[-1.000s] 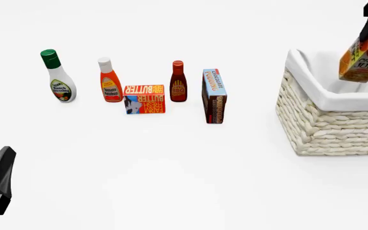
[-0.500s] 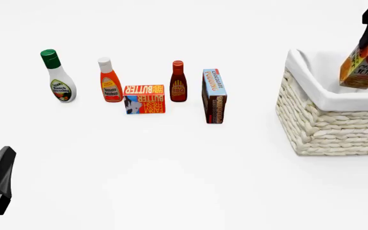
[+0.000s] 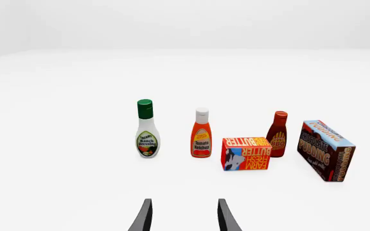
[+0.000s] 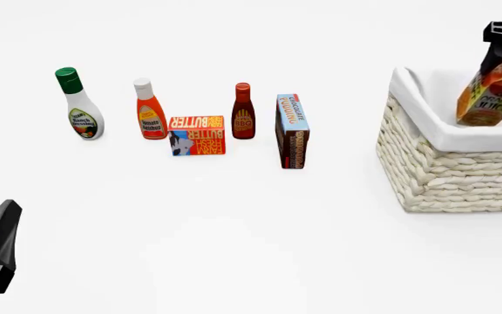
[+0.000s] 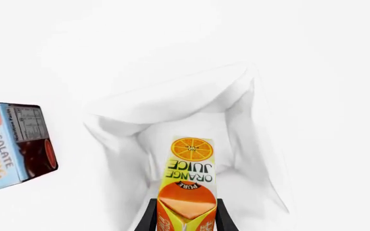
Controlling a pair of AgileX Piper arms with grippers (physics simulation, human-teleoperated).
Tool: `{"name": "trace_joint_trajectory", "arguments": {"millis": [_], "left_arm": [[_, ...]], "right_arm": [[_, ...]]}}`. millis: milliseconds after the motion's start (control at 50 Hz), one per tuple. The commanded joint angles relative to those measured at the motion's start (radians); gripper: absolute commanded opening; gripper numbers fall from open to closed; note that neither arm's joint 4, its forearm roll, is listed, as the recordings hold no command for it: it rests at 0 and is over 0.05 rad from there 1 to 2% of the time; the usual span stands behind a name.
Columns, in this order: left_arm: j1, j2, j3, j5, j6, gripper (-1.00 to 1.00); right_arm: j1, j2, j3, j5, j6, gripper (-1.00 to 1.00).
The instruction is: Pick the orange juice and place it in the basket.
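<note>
I see the orange juice at about three o'clock, a tall gable-top carton in orange and yellow-green, tilted with its base leaning toward nine o'clock. Its lower end dips inside the basket. From the right wrist, the carton hangs base-down over the white liner, orange picture lowest. The basket is cream woven wicker, upright on the desk.

Bright, even, sourceless light fills all three views — the white table is nearly blown out and shows almost no cast shadows. Only soft grey shading marks the basket liner's folds. Everything is sharp — no blur, glare or edge distortion.
</note>
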Motion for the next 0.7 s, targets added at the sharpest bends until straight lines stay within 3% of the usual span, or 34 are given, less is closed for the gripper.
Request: {"name": "trace_joint_trajectory", "arguments": {"millis": [20,400,700], "left_arm": [[0.000,0.000,0.000,0.000,0.000,1.00],[0.000,0.000,0.000,0.000,0.000,1.00],[0.000,0.000,0.000,0.000,0.000,1.00]], "right_arm": [[0.003,0.031,-0.027,0.000,0.025,-1.00],[0.004,0.079,-0.050,-0.004,0.040,-1.00],[-0.002,0.074,0.006,-0.037,0.047,-1.00]]}}
